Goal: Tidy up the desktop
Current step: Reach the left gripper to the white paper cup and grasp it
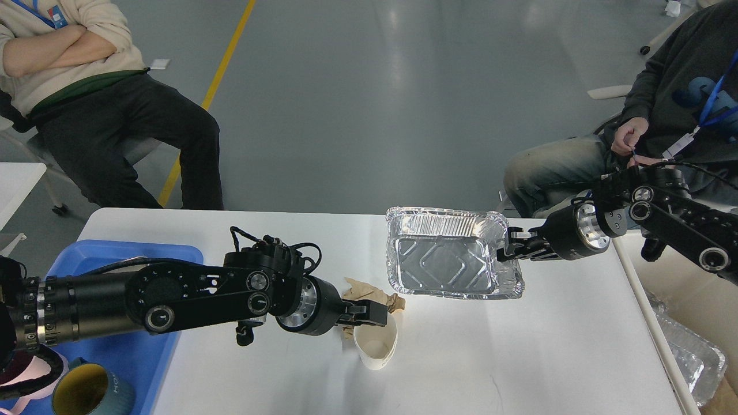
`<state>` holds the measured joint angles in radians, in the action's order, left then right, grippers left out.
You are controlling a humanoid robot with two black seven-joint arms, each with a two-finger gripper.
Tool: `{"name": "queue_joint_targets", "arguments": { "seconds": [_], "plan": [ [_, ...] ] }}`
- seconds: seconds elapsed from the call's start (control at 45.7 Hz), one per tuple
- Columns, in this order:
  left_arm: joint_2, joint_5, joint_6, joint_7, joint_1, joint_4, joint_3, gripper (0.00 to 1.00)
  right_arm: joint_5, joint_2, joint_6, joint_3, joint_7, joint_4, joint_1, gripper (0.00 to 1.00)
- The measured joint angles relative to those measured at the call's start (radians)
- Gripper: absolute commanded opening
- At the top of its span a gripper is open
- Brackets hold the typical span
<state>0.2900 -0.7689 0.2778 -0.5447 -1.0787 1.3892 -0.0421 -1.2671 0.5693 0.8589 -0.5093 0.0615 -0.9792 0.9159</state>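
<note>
The white desktop (519, 357) carries a white paper cup (377, 346) and a crumpled brown paper (369, 295). My left gripper (372, 315) reaches in from the left and is shut on the rim of the paper cup, which is tilted with its mouth toward me. The brown paper lies just behind this gripper. My right gripper (507, 248) comes in from the right and is shut on the right rim of a shiny foil tray, which is empty and held up well above the tabletop.
A blue plastic tray (115, 351) lies at the left edge under my left arm, with a yellow-lined mug (86, 392) at its near end. A beige bin (692, 300) with foil trays (692, 357) stands off the right edge. People sit beyond the far corners.
</note>
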Motion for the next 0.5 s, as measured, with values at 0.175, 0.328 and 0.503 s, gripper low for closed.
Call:
{"name": "queue_joint_targets", "arguments": {
  "seconds": [0.175,0.328,0.503],
  "plan": [
    [-0.039,-0.014,0.0,-0.012,0.001,-0.035,-0.024,0.73,0.0,-0.001,-0.003,0.0,0.0,0.013,-0.009,0.0],
    [-0.043,-0.022,0.0,-0.023,0.001,-0.037,-0.048,0.67,0.0,-0.001,-0.003,0.0,0.0,0.016,-0.009,0.0],
    [-0.047,-0.053,0.0,-0.032,0.014,-0.042,-0.063,0.58,0.0,-0.003,-0.004,0.0,0.0,0.016,-0.009,0.0]
  ]
}}
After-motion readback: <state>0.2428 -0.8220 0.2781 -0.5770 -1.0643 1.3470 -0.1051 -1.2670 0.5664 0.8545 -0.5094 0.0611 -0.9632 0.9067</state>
